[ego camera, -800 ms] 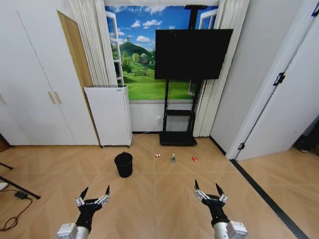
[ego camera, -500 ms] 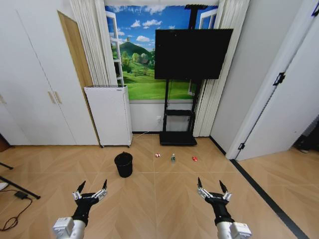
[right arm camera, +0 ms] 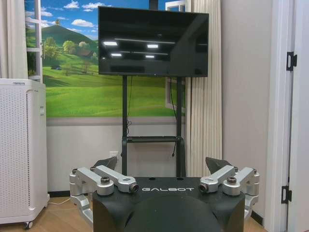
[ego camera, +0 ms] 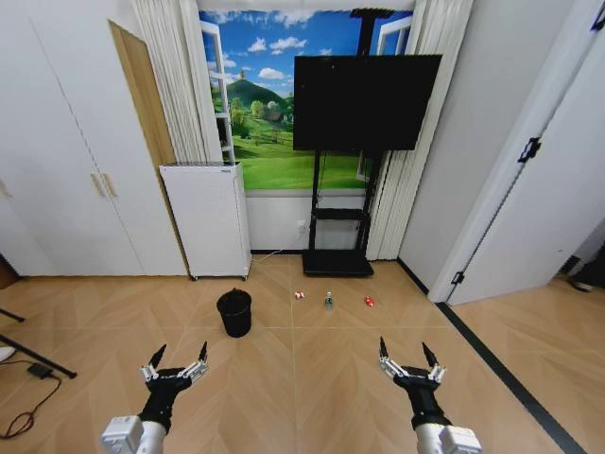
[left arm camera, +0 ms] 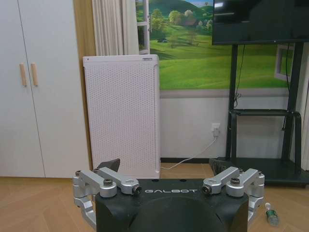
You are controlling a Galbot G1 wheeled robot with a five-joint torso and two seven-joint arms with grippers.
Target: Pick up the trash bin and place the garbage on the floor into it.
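Note:
The small black trash bin stands upright on the parquet floor, ahead of me and a little left. To its right lies the garbage in a row: a red-and-white wad, a small clear bottle and a red piece. The bottle also appears in the left wrist view. My left gripper hovers open low at the left, well short of the bin. My right gripper hovers open low at the right. Neither holds anything.
A white perforated appliance stands against the back wall behind the bin. A TV on a black stand is behind the garbage. Cables and a dark leg lie at the far left. White doors close the right side.
Both grippers have stayed at about the same height in the head view. The right one has drifted slightly right. Bin and garbage have not moved.

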